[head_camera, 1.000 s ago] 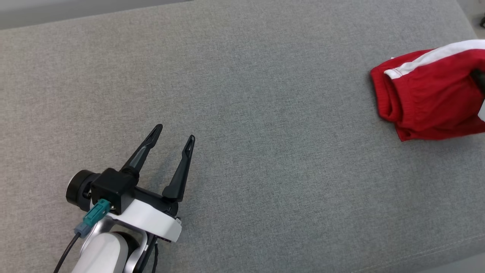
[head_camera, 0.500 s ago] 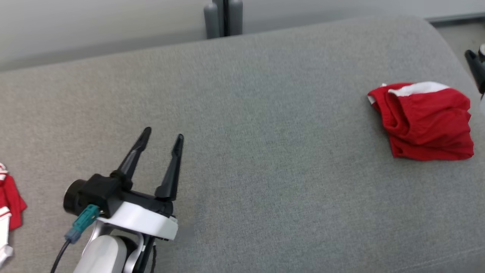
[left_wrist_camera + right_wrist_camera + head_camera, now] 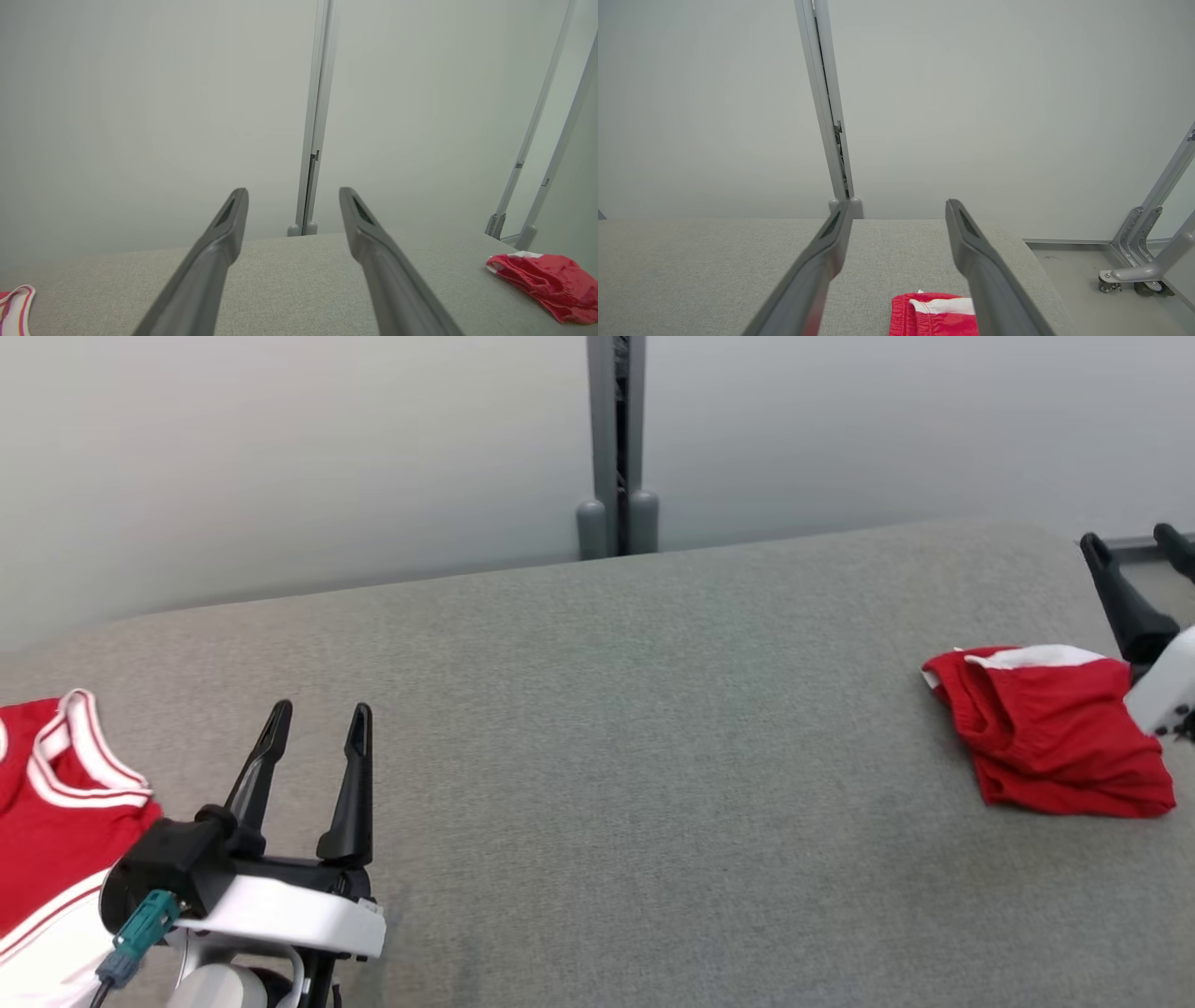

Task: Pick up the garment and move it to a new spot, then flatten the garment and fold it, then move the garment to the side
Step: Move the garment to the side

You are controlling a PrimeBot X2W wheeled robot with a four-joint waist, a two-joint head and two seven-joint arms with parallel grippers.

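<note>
Head view: folded red garment (image 3: 1055,747) lies at the table's (image 3: 597,784) right end, side-move seemingly done. Right gripper (image 3: 1125,536) hangs wide, empty, just beside it; left gripper (image 3: 320,709) wide, empty. Next, probably, arms pull clear.

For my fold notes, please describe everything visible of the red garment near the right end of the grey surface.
The red garment is soft, knit-looking cloth folded into a compact, slightly rumpled bundle, with a white band along its far edge. It lies on the grey fabric surface near its right end. The open right gripper hangs by its right side, fingers pointing away, holding nothing; contact cannot be judged.
</note>
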